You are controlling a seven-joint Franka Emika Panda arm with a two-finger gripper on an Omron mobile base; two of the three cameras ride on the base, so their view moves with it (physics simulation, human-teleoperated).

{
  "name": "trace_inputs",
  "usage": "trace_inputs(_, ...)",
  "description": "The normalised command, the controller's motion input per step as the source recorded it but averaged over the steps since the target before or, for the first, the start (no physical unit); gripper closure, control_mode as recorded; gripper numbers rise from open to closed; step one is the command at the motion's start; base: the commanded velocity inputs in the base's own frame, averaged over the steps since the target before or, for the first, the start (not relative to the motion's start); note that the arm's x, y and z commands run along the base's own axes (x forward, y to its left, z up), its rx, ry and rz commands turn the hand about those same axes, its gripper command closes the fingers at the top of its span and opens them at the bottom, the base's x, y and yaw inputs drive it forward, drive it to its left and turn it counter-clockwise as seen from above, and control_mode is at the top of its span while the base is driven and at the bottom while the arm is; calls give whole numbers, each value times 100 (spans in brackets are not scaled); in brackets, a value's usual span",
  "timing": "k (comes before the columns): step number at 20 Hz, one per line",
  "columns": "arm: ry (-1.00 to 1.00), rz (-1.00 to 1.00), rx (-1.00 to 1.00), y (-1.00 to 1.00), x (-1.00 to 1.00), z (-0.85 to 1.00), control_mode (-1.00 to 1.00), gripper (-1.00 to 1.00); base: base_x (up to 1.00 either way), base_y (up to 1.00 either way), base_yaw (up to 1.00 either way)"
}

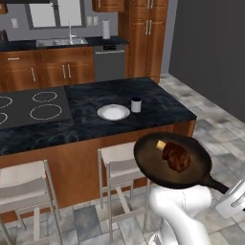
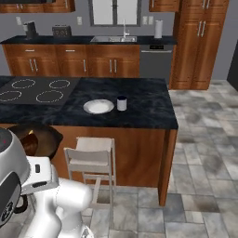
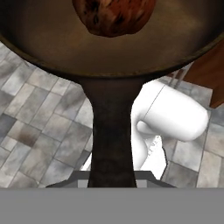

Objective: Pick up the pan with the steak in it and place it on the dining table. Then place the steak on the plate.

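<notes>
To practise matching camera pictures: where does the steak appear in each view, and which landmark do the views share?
Left base view: steak, lower right of centre, in the pan.
Right base view: partly hidden at the left edge, in the pan.
Hand view: top centre.
Shared landmark: the pan, which shows in all three.

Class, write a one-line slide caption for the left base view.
Gripper holds the pan by its handle, steak inside, in the air short of the dining table and plate.
</notes>
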Motion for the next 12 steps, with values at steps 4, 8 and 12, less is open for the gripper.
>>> trace_inputs(4, 0, 0, 0, 0, 0, 0, 100, 100, 0, 0, 0)
trace_inputs(8, 0, 0, 0, 0, 0, 0, 100, 100, 3, 0, 0)
trace_inputs(12, 0, 0, 0, 0, 0, 0, 100, 100, 15, 1, 0)
